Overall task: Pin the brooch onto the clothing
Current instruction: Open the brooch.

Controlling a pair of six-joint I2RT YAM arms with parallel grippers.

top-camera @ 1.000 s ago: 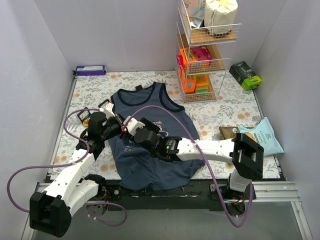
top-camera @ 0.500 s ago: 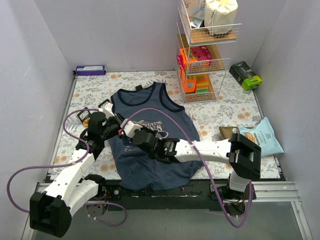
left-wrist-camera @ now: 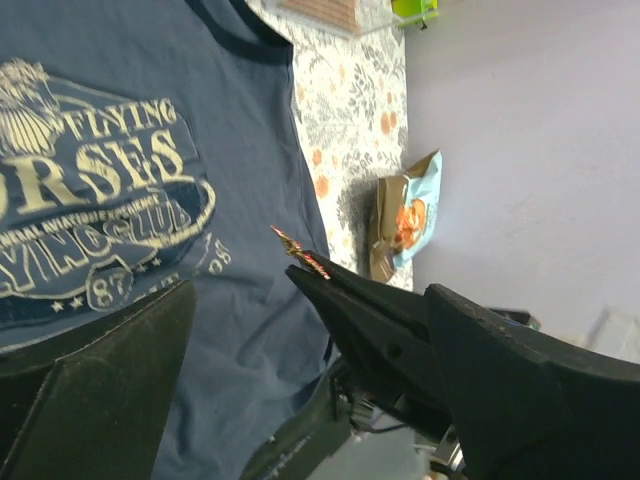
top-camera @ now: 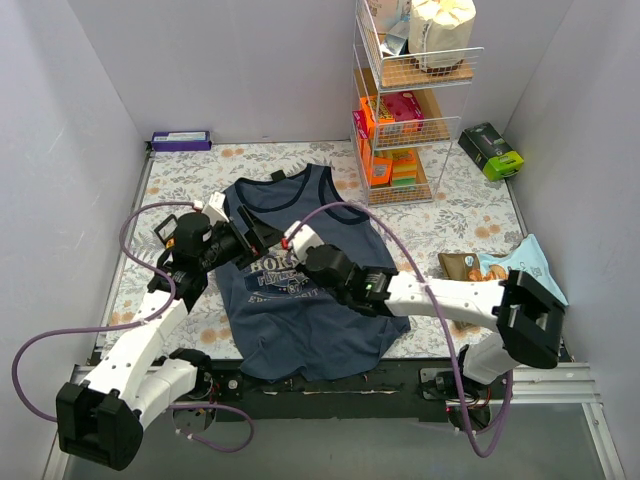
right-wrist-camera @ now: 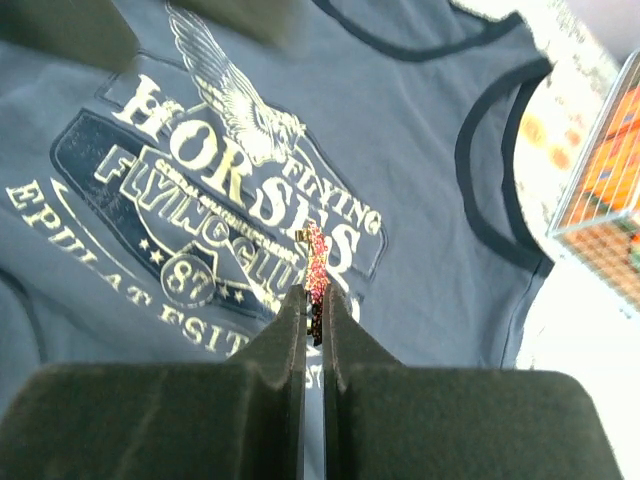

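Now the right gripper (right-wrist-camera: 314, 300) pinches the brooch (right-wrist-camera: 316, 260) just above the tank top (top-camera: 310, 330) print. Shirt flat, mid-table, and the left gripper (left-wrist-camera: 310, 298) spread wide, empty, just beside.

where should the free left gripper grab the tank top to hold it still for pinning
Probably the tank top by its left side edge, coming in from the left: it lies flat, so only an edge gives a pinchable fold, and that side is nearest.
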